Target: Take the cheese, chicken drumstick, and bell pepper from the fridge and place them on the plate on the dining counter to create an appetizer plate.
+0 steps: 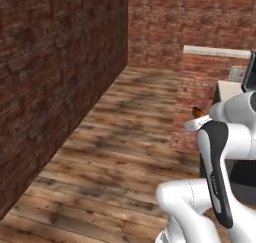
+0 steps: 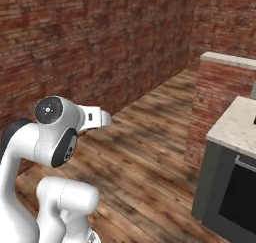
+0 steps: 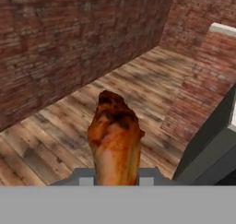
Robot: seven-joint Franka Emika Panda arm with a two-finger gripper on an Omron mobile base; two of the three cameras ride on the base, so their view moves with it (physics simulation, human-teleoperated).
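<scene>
Two fingers (image 3: pixel 116 178) clamp the chicken drumstick (image 3: pixel 115 142), carried above the wooden floor (image 3: pixel 69 126) beside a brick wall (image 3: pixel 60 38).

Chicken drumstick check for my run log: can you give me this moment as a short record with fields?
held item: chicken drumstick, brown-orange, thick charred end pointing away from the hand
gripper: gripper shut on the drumstick, fingers on either side of it
drumstick in left base view: tip peeks above the white arm
surroundings: wooden plank floor, brick wall, brick-faced ledge with pale top
dining counter: beige stone slab at right
plate: not visible
</scene>
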